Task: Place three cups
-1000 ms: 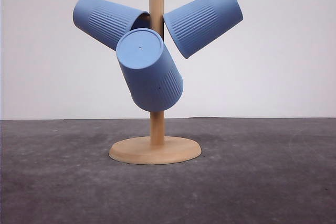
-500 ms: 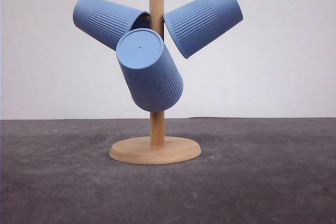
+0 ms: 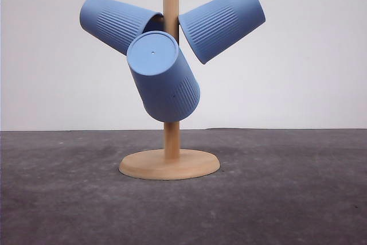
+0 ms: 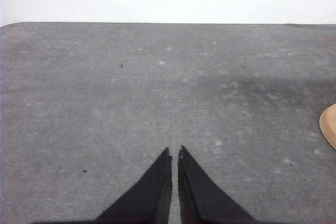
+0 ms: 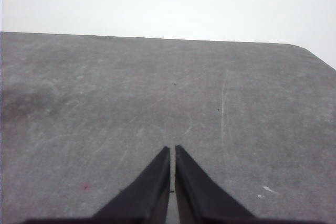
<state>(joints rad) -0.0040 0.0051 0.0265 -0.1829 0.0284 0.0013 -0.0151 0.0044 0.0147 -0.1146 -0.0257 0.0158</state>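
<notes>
Three light-blue ribbed cups hang mouth-inward on a wooden rack in the front view: one cup (image 3: 117, 23) points up-left, another cup (image 3: 223, 22) points up-right, and the third cup (image 3: 162, 76) hangs in front with its flat base toward me. My left gripper (image 4: 174, 153) is shut over bare table, nothing between its fingers. Over the grey surface my right gripper (image 5: 172, 151) is also shut and holds nothing.
The rack's wooden pole (image 3: 171, 136) rises from a round wooden base (image 3: 169, 164) at the table's middle. A sliver of that base (image 4: 329, 125) shows in the left wrist view. The dark grey table (image 3: 287, 199) stretches to a white wall.
</notes>
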